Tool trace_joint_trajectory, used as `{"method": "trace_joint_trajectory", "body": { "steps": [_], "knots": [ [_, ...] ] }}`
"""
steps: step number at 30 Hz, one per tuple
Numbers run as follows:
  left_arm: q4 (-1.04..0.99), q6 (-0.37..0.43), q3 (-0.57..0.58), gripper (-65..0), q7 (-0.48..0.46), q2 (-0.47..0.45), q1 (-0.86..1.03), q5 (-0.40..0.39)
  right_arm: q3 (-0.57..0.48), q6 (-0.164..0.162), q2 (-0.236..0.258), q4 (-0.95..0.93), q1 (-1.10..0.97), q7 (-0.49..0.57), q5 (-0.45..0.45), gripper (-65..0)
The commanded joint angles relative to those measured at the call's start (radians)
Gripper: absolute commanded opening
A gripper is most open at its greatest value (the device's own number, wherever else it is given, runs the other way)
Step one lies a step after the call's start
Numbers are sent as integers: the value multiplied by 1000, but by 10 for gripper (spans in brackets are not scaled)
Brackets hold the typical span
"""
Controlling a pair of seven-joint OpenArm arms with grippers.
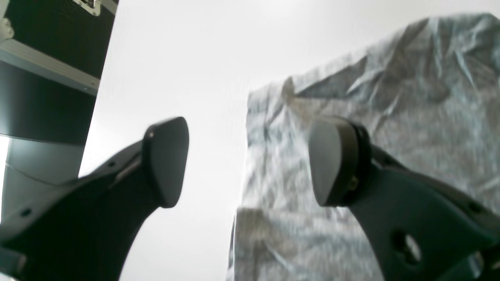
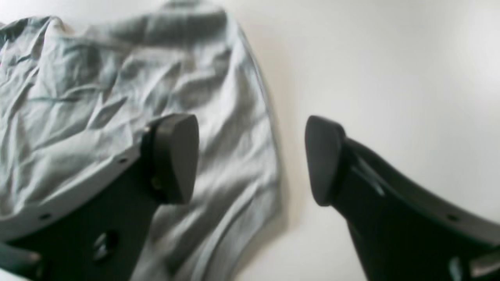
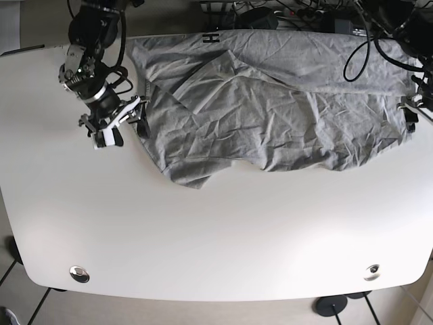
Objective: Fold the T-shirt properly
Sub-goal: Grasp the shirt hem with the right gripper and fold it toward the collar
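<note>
Lying crumpled across the far counter [image 3: 203, 244], the T-shirt [image 3: 270, 115] was barely folded; the left claw [image 1: 248, 162] and right claw [image 2: 252, 158] gaped wide, empty, flanking its edges.

— What's the T-shirt [image 3: 284, 101] made of?
— Soft grey cloth, matt, heavily creased, lying along the far edge of the table [image 3: 216, 237].
— And the table?
— Smooth white top with a faint sheen.
— The right gripper [image 2: 252, 160]?
— Dark matt plastic, smooth pads [image 2: 175, 156]. Same on the left gripper [image 1: 248, 162].
</note>
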Motion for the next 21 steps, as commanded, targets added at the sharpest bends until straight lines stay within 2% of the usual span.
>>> {"method": "trace_joint_trajectory", "body": {
  "steps": [1, 3, 9, 10, 13, 14, 16, 17, 20, 21],
  "knots": [
    [-20, 6, 10, -204, -23, -28, -75, 32, 7, -2, 12, -52, 98, 18, -46, -241],
    [-66, 6, 23, -204, -23, -28, -141, 75, 7, -2, 12, -152, 203, 18, -89, -241],
    [-167, 6, 23, -204, -23, -28, -253, 124, 5, 0, 13, -424, 397, 26, -152, -241],
    [-178, 6, 24, -204, -23, -28, -255, 124, 5, 0, 12, -453, 410, 27, -150, -241],
    [-190, 6, 78, -204, -31, -29, -252, 115, -99, -6, 12, -516, 422, 87, -147, -241],
    [-190, 6, 96, -204, -58, -28, -247, 115, -131, -8, 12, -528, 419, 106, -147, -241],
    [-190, 6, 113, -204, -100, -26, -232, 115, -145, -8, 7, -551, 419, 109, -146, -241],
    [-190, 6, 122, -204, -108, -26, -221, 115, -144, -8, -10, -568, 419, 110, -146, -243],
    [-191, 6, 124, -204, -108, -26, -220, 115, -147, -8, -14, -608, 419, 139, -146, -244],
    [-191, 6, 119, -204, -108, -26, -220, 115, -147, -8, -14, -626, 414, 155, -147, -273]
  ]
}}
